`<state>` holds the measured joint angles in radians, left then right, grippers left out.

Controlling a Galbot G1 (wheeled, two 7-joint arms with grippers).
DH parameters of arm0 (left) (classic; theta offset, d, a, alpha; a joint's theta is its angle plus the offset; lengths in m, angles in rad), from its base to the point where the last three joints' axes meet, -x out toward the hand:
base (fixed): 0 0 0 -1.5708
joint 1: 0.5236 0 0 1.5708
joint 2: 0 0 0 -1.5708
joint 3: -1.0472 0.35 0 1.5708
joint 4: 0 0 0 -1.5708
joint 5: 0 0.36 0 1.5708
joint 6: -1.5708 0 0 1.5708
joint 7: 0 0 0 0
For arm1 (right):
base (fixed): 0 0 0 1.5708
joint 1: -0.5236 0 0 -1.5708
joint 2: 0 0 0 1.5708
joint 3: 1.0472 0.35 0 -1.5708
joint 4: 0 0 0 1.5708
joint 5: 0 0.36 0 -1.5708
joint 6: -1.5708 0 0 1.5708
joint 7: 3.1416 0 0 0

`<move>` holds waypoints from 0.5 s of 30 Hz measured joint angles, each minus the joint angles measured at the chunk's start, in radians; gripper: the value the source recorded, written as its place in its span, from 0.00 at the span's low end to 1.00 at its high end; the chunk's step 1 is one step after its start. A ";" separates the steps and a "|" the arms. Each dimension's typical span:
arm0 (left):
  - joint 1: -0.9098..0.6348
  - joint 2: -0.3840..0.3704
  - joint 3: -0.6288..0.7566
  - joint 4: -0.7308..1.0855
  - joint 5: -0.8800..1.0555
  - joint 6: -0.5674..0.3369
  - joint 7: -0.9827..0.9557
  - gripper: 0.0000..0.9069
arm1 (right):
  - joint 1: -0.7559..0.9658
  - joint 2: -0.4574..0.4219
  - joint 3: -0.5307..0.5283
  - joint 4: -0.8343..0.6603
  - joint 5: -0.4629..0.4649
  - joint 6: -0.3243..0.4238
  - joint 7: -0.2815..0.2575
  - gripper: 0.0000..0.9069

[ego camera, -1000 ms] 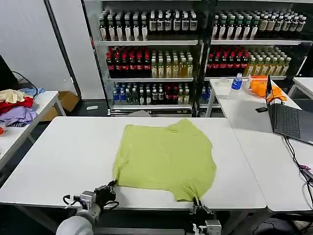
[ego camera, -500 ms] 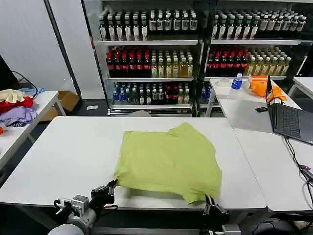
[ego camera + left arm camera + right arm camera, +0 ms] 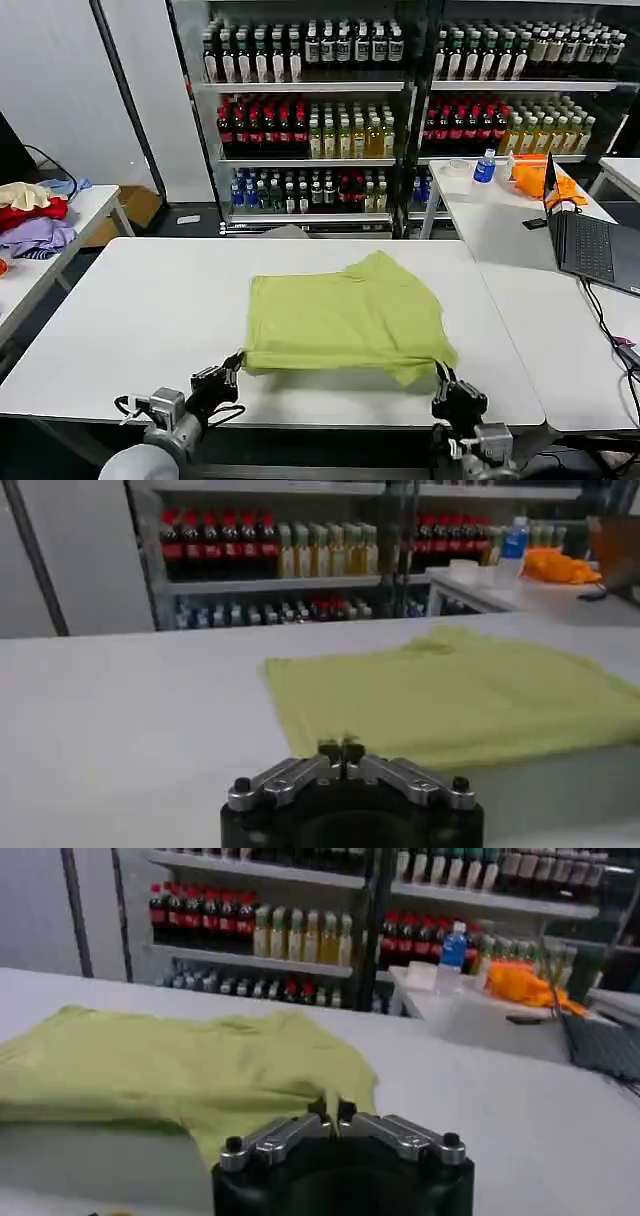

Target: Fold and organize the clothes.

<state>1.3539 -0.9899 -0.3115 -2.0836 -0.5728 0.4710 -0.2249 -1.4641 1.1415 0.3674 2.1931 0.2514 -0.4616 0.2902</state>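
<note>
T-shirt [image 3: 345, 318], one lime-green piece, lies on my white table [image 3: 130, 320] just ahead of both grippers, its near edge lifted off the surface. My left gripper [image 3: 232, 366] pinches the near left corner, fingers closed on the cloth; my right gripper [image 3: 441, 374] pinches the near right corner the same way. Both sit at the table's front edge, with bare tabletop outward of each. The fabric looks thin, rumpled at the far sleeve.
</note>
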 measured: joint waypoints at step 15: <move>-0.168 -0.014 0.087 0.149 0.024 -0.025 0.001 0.02 | 0.200 -0.018 -0.066 -0.167 -0.039 0.009 -0.043 0.00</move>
<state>1.1859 -1.0039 -0.2244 -1.9342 -0.5492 0.4462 -0.2234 -1.2641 1.1233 0.3015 2.0258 0.2122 -0.4531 0.2472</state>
